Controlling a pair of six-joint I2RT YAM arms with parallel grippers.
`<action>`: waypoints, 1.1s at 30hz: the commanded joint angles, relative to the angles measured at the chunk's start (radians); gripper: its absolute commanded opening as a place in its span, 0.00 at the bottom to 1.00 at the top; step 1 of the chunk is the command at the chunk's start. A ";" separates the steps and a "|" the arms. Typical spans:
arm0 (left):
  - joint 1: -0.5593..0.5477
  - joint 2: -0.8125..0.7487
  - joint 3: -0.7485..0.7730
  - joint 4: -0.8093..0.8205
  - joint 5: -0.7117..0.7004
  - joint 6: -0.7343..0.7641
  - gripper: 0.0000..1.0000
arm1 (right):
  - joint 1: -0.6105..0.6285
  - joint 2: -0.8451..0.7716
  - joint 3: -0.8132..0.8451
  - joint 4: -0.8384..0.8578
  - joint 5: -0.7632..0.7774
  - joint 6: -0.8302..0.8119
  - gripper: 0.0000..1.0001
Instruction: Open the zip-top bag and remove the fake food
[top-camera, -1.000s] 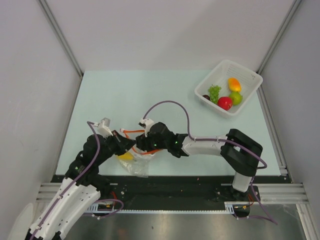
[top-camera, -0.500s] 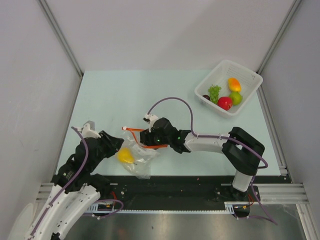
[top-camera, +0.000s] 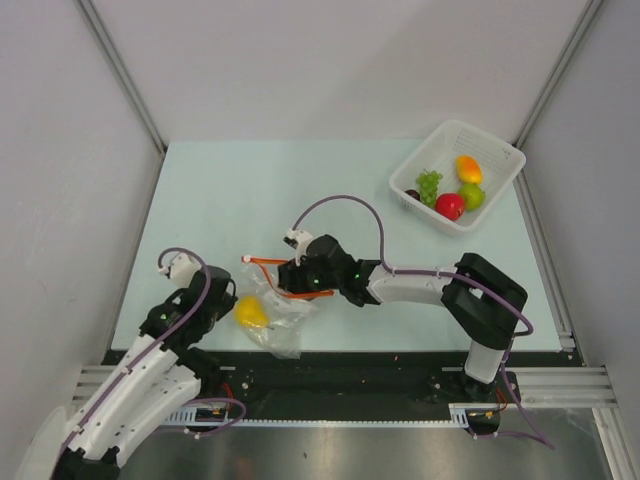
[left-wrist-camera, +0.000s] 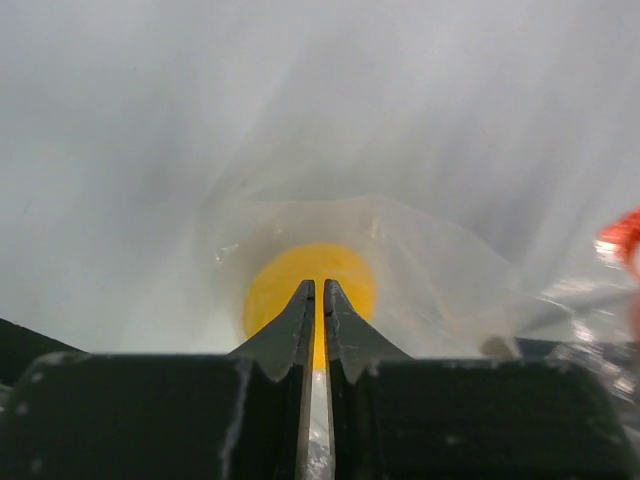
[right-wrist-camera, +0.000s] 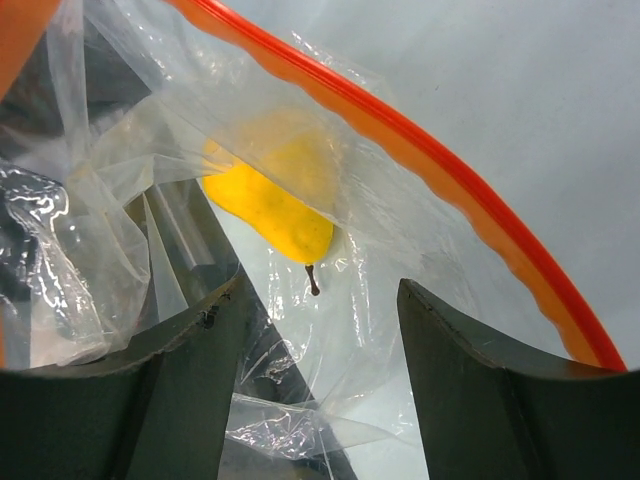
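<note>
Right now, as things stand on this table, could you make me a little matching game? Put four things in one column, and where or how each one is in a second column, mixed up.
Things
1. yellow pear
2. red apple
3. left gripper
4. right gripper

Place or state
A. open
B. in the white basket
C. inside the clear bag
D. shut

Pairs: 1-C, 2-B, 3-D, 4-A

bag clear crinkly plastic, pear glossy, prob. plastic
</note>
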 joint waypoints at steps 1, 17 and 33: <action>-0.002 0.053 -0.104 0.124 -0.004 -0.049 0.09 | -0.005 0.019 0.024 0.064 -0.031 -0.006 0.67; -0.001 0.061 -0.328 0.471 0.226 0.014 0.01 | 0.007 0.146 0.024 0.172 -0.149 0.034 0.75; -0.001 -0.013 -0.279 0.332 0.171 0.040 0.00 | 0.050 0.194 0.025 0.264 -0.275 0.054 0.86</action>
